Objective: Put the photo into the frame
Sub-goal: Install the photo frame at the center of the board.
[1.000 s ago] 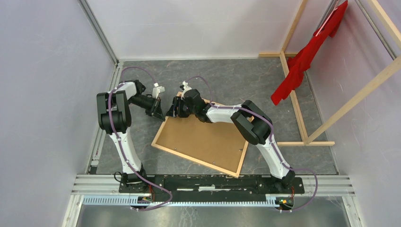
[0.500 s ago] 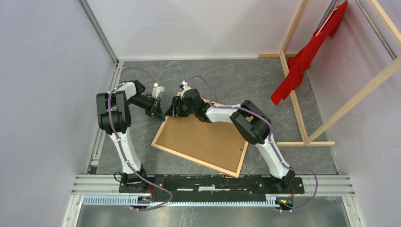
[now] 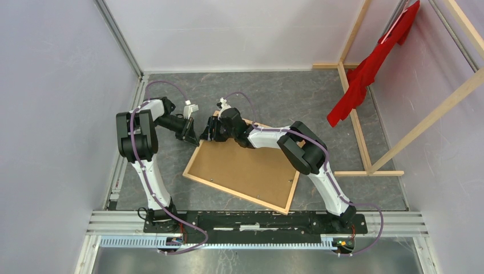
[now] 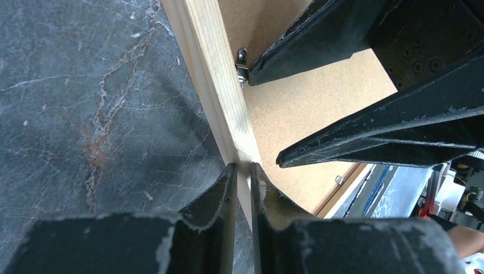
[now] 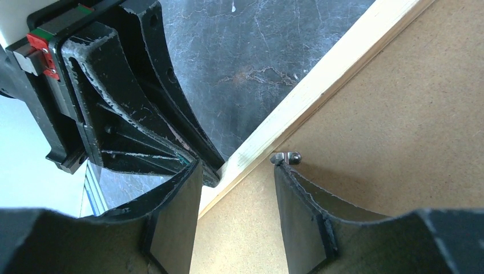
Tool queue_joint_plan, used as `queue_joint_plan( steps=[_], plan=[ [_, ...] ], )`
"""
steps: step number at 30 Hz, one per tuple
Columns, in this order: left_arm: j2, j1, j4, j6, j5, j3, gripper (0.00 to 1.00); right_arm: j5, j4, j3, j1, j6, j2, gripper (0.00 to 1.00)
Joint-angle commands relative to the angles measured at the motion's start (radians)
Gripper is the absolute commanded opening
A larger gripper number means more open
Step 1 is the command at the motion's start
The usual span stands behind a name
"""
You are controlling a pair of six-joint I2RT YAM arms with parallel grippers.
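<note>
The frame (image 3: pixel 234 194) lies face down on the grey table, its brown backing board (image 3: pixel 245 168) up. The photo is not visible in any view. My left gripper (image 3: pixel 197 138) is at the middle of the frame's left rail. In the left wrist view its fingers (image 4: pixel 242 168) are shut on the light wooden rail (image 4: pixel 214 74). My right gripper (image 3: pixel 210 132) is open just opposite, over the board. In the right wrist view (image 5: pixel 237 166) its right fingertip touches a small metal tab (image 5: pixel 285 157) beside the rail (image 5: pixel 331 74). The tab also shows in the left wrist view (image 4: pixel 242 60).
A wooden rack (image 3: pixel 365 142) stands on the right with a red cloth (image 3: pixel 365 74) hanging on it. Pale walls close the left and back. An aluminium rail (image 3: pixel 257 220) runs along the near edge.
</note>
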Motion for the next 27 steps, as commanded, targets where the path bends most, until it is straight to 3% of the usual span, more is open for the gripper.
queue_joint_plan(
  steps=[1,8,27],
  plan=[
    [0.005,-0.014,0.035,0.045,-0.086,-0.042,0.19,0.041,0.025,0.032,0.002,0.000,0.032,0.56],
    [-0.002,-0.014,0.035,0.051,-0.095,-0.049,0.19,0.041,0.037,-0.043,-0.018,-0.023,-0.039,0.56],
    [0.006,-0.013,0.035,0.050,-0.093,-0.045,0.19,0.028,-0.009,0.008,-0.023,-0.034,0.000,0.56]
  ],
)
